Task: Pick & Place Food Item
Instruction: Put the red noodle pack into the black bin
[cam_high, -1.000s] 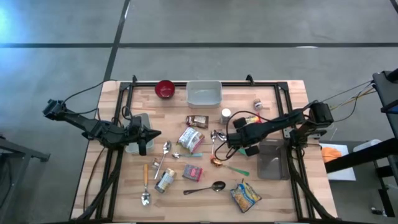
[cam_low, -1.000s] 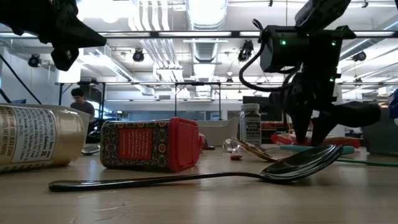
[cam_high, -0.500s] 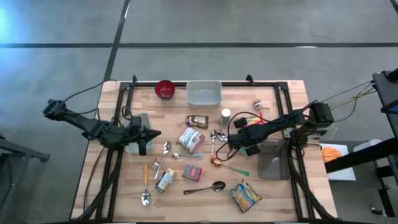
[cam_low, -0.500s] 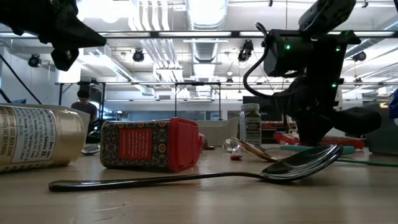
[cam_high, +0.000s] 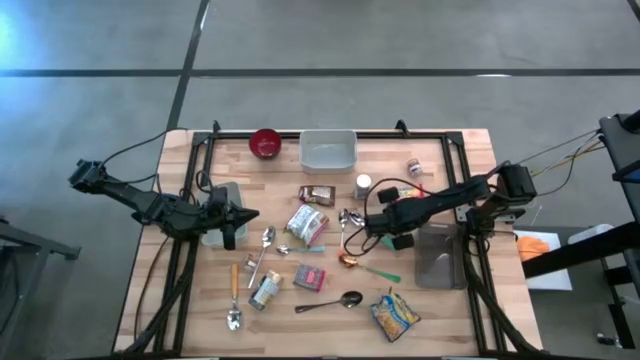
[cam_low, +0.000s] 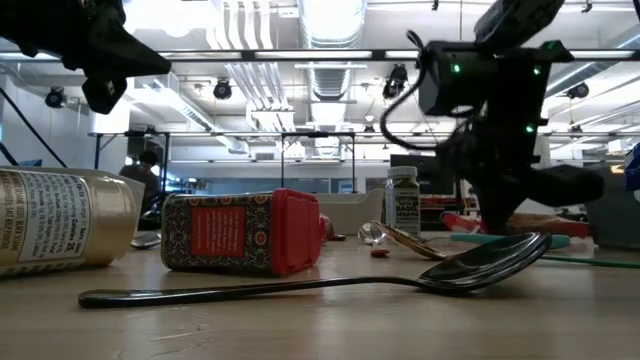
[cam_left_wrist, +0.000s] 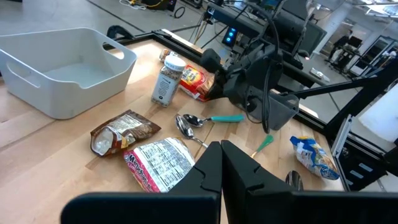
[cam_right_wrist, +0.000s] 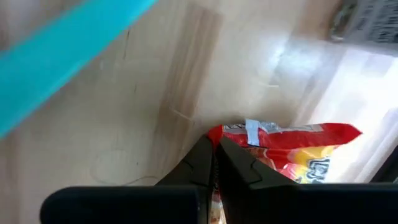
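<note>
A red and yellow snack packet (cam_high: 398, 190) lies flat on the table beside a white-capped spice bottle (cam_high: 363, 185), right of the middle. It also shows in the left wrist view (cam_left_wrist: 194, 78) and fills the lower part of the right wrist view (cam_right_wrist: 292, 152). My right gripper (cam_right_wrist: 214, 144) slants steeply down at it, shut, its fingertips at the packet's red end; from above it shows as (cam_high: 378, 222), at table height as (cam_low: 500, 215). My left gripper (cam_high: 250, 215) waits shut above the table's left part, holding nothing. My right gripper has its shut fingertips on the packet's red end edge (cam_right_wrist: 231, 132), slanting steeply down from the table's right side. The fingers themselves cover the exact spot, so a pinch or a mere touch cannot be told apart. The packet lies on the wood.
A white bin (cam_high: 328, 150) and a red bowl (cam_high: 265, 143) stand at the far edge. Spoons (cam_high: 345, 215), a teal-handled one, other packets (cam_high: 308, 225), a tin (cam_low: 240, 232) and a jar (cam_low: 60, 220) lie about the middle. A grey bin (cam_high: 437, 255) sits at the right.
My right gripper has shut its fingers at the red packet and rolled slightly about its own axis, staying in place. The packet has kept to the table.
</note>
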